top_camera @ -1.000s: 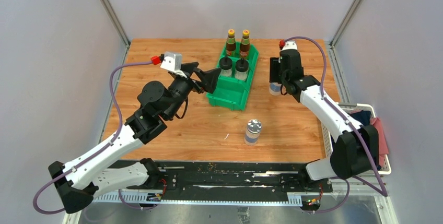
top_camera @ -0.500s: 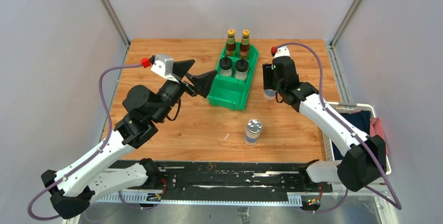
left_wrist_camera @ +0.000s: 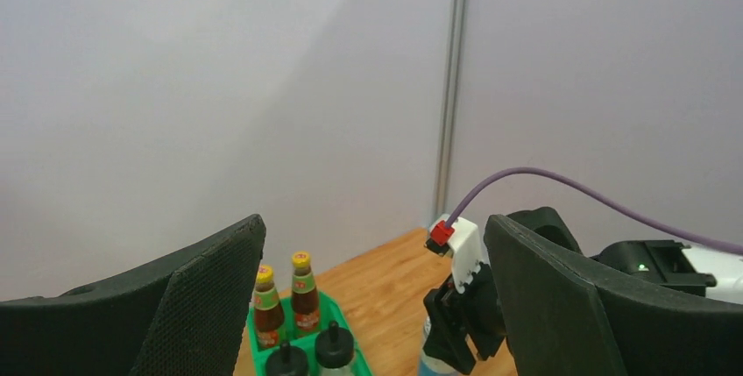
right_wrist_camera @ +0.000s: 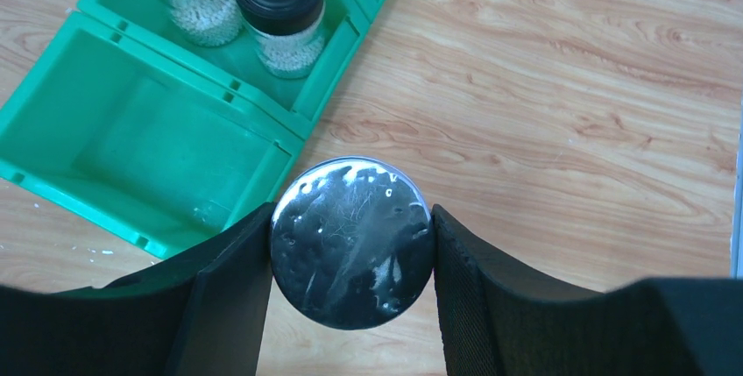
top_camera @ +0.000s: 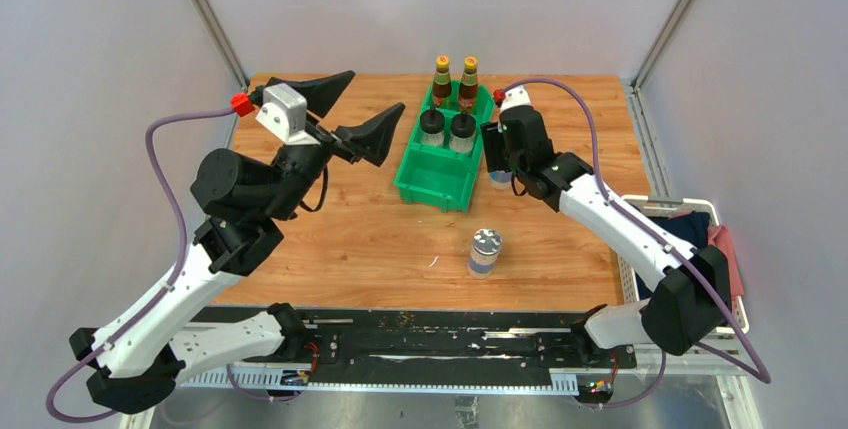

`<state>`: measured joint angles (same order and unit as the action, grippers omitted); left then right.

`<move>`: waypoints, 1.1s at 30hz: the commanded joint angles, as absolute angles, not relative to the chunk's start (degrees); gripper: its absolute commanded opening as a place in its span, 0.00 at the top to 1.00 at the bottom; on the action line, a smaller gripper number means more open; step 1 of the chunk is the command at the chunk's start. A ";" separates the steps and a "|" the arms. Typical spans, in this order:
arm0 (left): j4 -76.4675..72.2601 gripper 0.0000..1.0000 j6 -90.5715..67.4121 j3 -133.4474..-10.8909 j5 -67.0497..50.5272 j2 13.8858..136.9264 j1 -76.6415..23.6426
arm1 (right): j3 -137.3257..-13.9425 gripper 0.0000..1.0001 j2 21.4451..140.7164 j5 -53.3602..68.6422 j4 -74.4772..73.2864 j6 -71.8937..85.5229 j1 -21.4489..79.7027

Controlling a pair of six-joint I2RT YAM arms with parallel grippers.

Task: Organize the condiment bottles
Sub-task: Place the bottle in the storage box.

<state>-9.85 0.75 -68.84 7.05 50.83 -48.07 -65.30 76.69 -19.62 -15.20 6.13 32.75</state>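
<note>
Your right gripper (right_wrist_camera: 350,249) clamps the jar (right_wrist_camera: 350,218) just beside the bin (right_wrist_camera: 145,144). Your left gripper (top_camera: 377,91) stands wide open, holding nothing.

Table (right_wrist_camera: 569,87) of matt grained wood; bin (right_wrist_camera: 131,148) glossy green plastic; jar lid (right_wrist_camera: 350,240) shiny dimpled metal.

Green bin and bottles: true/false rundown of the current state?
1. Right pincer is shut on a silver-lidded jar. True.
2. Left pincer is shut. False: it is open and empty.
3. The green bin has an empty near compartment. True.
4. The other jar lies on its side. False: it stands upright on the table, outside the bin.
5. Both black-capped shakers stand outside the bin. False: they are in its middle compartment.
6. Both brown sauce bottles stand in the far compartment. True.
</note>
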 commanded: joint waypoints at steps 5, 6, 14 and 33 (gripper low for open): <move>-10.19 0.00 9.66 -75.26 6.86 58.06 -47.90 | -71.69 1.00 79.14 -19.82 -13.96 3.18 35.85; -10.27 0.00 10.10 -76.39 6.34 58.96 -47.90 | -72.17 1.00 79.52 -19.86 -14.05 2.67 36.13; -10.32 0.00 12.23 -84.81 4.49 63.99 -47.90 | -74.31 1.00 81.59 -18.81 -14.23 0.28 37.99; -11.17 0.00 12.95 -86.51 8.37 65.66 -46.11 | -81.25 1.00 91.34 -15.80 -12.23 -3.90 42.93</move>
<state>-10.04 13.30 -87.20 5.91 65.19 -47.27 -77.62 90.70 -16.21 -15.09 -1.85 41.25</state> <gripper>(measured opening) 0.997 0.623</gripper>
